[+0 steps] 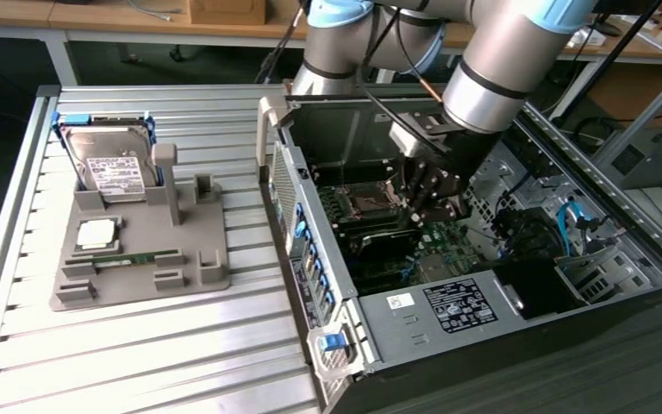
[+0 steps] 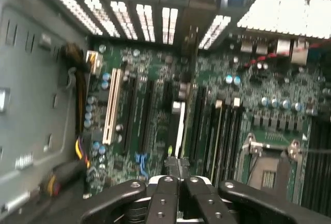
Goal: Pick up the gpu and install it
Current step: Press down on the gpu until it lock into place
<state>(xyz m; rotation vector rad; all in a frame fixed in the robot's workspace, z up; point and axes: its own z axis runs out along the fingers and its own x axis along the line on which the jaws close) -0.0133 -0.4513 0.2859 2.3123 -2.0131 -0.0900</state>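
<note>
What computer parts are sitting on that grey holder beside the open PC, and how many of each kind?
Hard drive: 1
Square silver chip: 1
Green memory stick: 1
Total: 3

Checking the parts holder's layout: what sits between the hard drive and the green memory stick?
A square silver chip lies on the grey holder between the hard drive and the memory stick, seen in the exterior view.
</note>
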